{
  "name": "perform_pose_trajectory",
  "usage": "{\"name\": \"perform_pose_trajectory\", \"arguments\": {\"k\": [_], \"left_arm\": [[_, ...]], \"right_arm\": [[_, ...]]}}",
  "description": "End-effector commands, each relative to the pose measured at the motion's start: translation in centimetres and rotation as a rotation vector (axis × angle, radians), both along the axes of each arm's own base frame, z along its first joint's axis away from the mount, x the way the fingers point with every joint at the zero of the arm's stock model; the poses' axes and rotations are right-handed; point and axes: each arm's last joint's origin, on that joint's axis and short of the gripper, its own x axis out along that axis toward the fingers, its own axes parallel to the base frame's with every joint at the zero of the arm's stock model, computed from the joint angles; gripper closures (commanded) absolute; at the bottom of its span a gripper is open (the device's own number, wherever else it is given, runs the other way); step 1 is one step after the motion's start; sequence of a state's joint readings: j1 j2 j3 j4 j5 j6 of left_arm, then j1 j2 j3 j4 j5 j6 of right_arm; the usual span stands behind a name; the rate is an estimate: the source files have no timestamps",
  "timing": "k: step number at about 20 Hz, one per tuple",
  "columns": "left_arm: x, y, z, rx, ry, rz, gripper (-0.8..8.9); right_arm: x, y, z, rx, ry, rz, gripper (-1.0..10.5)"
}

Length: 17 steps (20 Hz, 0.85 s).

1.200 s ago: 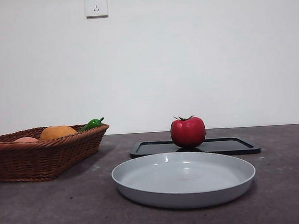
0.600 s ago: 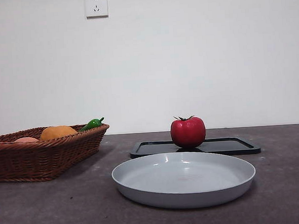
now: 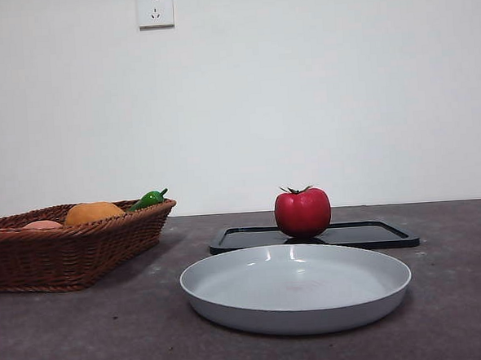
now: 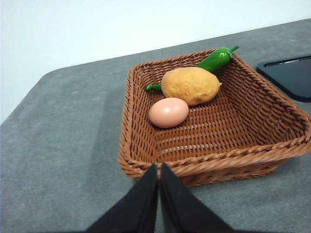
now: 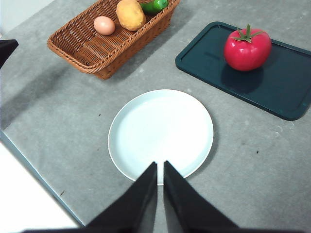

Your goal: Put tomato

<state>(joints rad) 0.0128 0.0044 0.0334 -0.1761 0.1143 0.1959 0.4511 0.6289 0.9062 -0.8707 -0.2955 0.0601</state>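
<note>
Right pincer (image 5: 160, 167) closed above plate (image 5: 160, 133), glossy red tomato (image 5: 247, 48) green-stemmed

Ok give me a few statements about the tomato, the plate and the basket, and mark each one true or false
1. The tomato sits on the dark tray. True.
2. The grey plate holds an egg. False: the plate is empty; the egg lies in the wicker basket.
3. A green pepper lies in the basket. True.
4. The right gripper grips the tomato. False: its fingers are shut on nothing, above the plate.
</note>
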Motion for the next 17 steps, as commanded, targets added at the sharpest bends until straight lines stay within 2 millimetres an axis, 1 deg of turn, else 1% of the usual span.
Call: {"name": "perform_pose_trajectory", "arguments": {"k": [1,6,8,10,12,14,17], "left_arm": [[0.1,0.0,-0.8,-0.006,0.030,0.003,8.06],[0.1,0.0,-0.8,-0.006,0.030,0.003,8.06],[0.1,0.0,-0.8,-0.006,0.030,0.003,8.06],[0.1,0.0,-0.8,-0.006,0.030,0.003,8.06],[0.1,0.0,-0.8,-0.006,0.030,0.003,8.06],[0.1,0.0,-0.8,-0.006,0.030,0.003,8.06],[0.1,0.0,-0.8,-0.006,0.030,0.003,8.06]], "right_arm": [[0.0,0.1,0.3,0.014,-0.005,0.002,9.4],[0.0,0.1,0.3,0.014,-0.006,0.001,9.4],[-0.1,-0.4,0.4,-0.010,-0.051,-0.018,9.4],[-0.3,-1.3,0.7,-0.003,-0.110,-0.097,9.4],[-0.7,-2.4,0.5,0.031,-0.212,-0.199,9.4],[-1.0,-3.2,-0.8,0.055,-0.334,-0.283,9.4],[-0.8,-3.9,-4.3,0.085,-0.500,-0.362,9.4]]}}
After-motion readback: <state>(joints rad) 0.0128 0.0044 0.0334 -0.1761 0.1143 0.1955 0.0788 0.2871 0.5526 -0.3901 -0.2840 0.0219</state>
